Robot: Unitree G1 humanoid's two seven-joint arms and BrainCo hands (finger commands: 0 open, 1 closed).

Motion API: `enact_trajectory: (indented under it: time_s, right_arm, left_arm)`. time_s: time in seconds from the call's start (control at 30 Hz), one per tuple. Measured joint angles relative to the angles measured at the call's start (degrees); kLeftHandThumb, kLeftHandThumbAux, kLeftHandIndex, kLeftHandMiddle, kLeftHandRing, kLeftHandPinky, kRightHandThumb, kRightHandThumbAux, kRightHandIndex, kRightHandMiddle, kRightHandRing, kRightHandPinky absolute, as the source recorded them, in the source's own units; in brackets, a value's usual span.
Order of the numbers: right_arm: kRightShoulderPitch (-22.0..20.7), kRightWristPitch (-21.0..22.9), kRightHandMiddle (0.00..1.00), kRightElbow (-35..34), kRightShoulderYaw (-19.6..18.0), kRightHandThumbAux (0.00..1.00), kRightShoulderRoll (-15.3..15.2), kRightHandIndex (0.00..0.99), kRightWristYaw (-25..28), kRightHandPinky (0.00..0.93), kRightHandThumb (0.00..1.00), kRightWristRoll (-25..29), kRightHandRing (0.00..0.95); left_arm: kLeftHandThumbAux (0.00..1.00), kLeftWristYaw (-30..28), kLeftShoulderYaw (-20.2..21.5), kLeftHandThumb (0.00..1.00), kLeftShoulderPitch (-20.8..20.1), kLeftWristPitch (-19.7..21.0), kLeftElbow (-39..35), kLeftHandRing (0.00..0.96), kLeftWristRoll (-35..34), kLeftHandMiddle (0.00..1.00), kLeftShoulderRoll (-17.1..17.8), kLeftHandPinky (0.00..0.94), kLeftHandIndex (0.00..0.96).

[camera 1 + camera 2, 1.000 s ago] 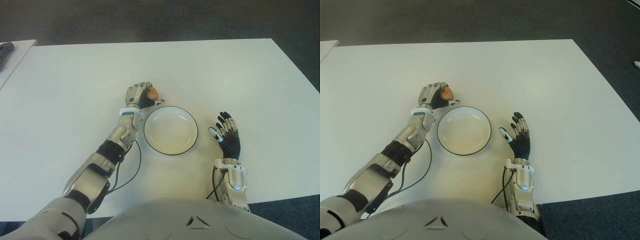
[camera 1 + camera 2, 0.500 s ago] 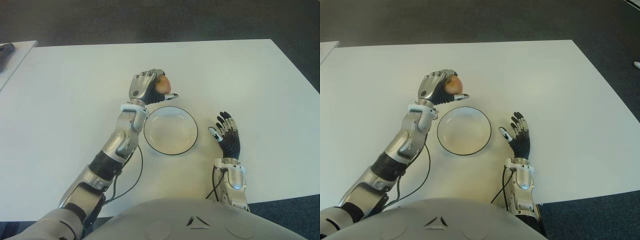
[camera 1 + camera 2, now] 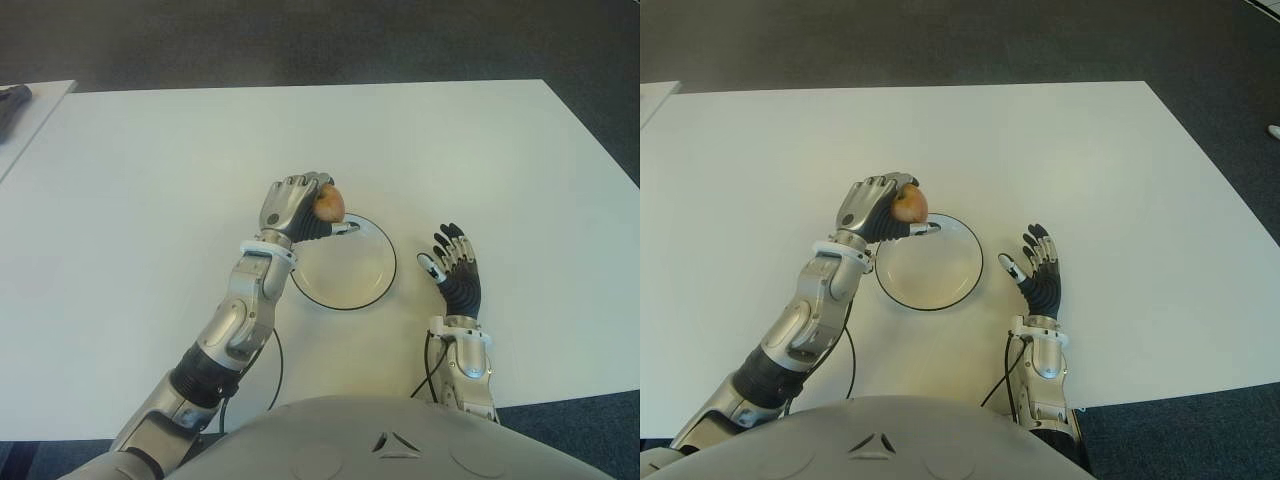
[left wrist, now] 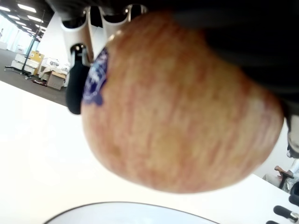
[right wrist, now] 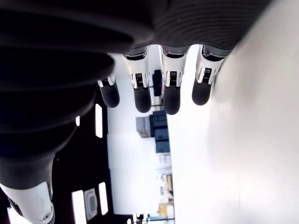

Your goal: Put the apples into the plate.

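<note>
Table (image 3: 150, 180) is showing plain white, unpatterned. Plate (image 3: 372, 287) is showing white to cream inside, with a thin black line around its rim. Apple (image 4: 177, 107) is showing yellow-tan skin streaked with reddish pink, and is carrying a small blue-purple sticker (image 4: 96, 79). Left hand (image 3: 292, 208) is showing a silver-grey metallic back, black finger pads and a white band at the wrist. Right hand (image 3: 455, 268) is showing a black ribbed palm, black fingers with white segments (image 5: 170, 77), and a silver-grey wrist. Floor (image 3: 300, 40) on the far side of the table is showing dark grey. Cable (image 3: 270, 370) near the left forearm is showing black.
</note>
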Motion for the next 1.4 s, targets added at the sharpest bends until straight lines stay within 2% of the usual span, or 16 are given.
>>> enact_trajectory:
  time_s: [0.3, 0.5, 0.67, 0.83, 1.4]
  right_arm:
    - [-0.1, -0.3, 0.155, 0.2, 0.3, 0.692, 0.0, 0.113, -0.1, 0.169, 0.278, -0.3, 0.139]
    - [-0.2, -0.4, 0.170, 0.2, 0.5, 0.689, 0.0, 0.117, 0.0, 0.189, 0.275, -0.2, 0.153]
    - [0.0, -0.4, 0.168, 0.2, 0.3, 0.679, 0.0, 0.110, 0.3, 0.184, 0.279, 0.2, 0.152]
    - [0.0, -0.3, 0.166, 0.2, 0.4, 0.675, 0.0, 0.105, 0.9, 0.183, 0.284, 0.3, 0.153]
    - [0.1, -0.3, 0.171, 0.0, 0.9, 0.682, 0.0, 0.102, 1.4, 0.192, 0.276, 0.3, 0.161]
  left_arm:
    - [0.661, 1.0, -2.3, 0.859, 5.6, -2.7, -3.3, 0.853, 3.5, 0.536, -0.3, 0.824, 0.412]
    - [0.661, 3.6, -6.0, 0.859, 13.4, -3.9, -3.9, 0.851, 5.6, 0.535, -1.0, 0.824, 0.413]
    - [0.663, 2.7, -8.5, 0.858, 18.9, -3.8, -3.3, 0.845, 5.8, 0.534, -1.8, 0.814, 0.409]
    - [0.663, 1.9, -8.1, 0.858, 19.6, -2.6, -3.4, 0.857, 7.0, 0.536, -2.4, 0.829, 0.409]
    - [0.664, 1.0, -8.2, 0.857, 19.4, -2.4, -2.1, 0.852, 7.9, 0.535, -3.1, 0.830, 0.406]
